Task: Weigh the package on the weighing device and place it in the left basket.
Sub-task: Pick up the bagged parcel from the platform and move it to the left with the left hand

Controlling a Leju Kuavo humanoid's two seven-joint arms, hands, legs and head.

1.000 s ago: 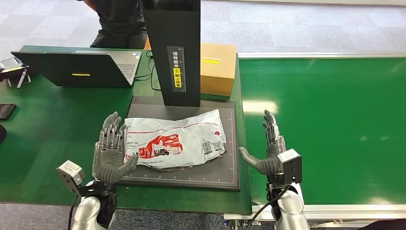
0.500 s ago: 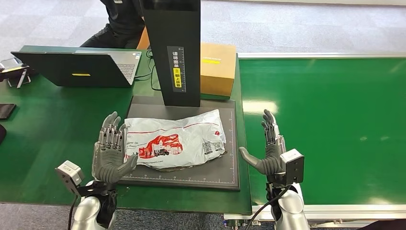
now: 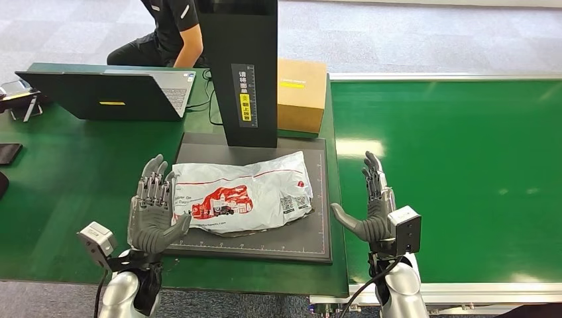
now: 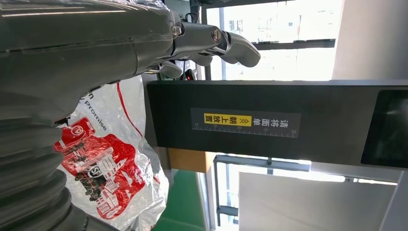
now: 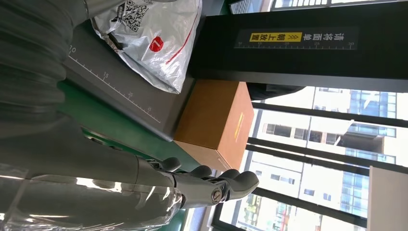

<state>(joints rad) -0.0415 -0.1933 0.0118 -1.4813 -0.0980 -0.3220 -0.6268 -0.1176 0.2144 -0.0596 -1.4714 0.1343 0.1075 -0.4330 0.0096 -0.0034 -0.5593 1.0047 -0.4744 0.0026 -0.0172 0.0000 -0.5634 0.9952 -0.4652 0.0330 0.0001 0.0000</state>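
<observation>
sitting flat on the dark platform of the weighing device (image 3: 311,245) is the package (image 3: 242,192), a crumpled white plastic mailer bag with a red picture printed on it, a small red round logo near one corner and black barcode labels. the print i can read on it is "on" in the head view and "promise" in the left wrist view, the rest is too small. whatever's inside the bag can't be seen.

left hand (image 3: 154,209) is just beside the package's left edge, palm turned toward it, fingers spread and upright, holding nothing. can't tell if the thumb actually touches the bag or just overlaps it. right hand (image 3: 371,212) is over the green belt (image 3: 464,165) to the right of the scale, also spread wide and not holding anything, with a gap between it and the package.

the scale's black upright column (image 3: 242,73) has a ruler strip with white chinese characters and a yellow tag with arrows. behind it is a brown cardboard box (image 3: 301,93), closed, with a yellow label on top i can't read. a laptop (image 3: 109,93) on the green table (image 3: 59,172) is open with a yellow sticker on its lid. a person (image 3: 166,30) in dark clothes sits behind the table.
</observation>
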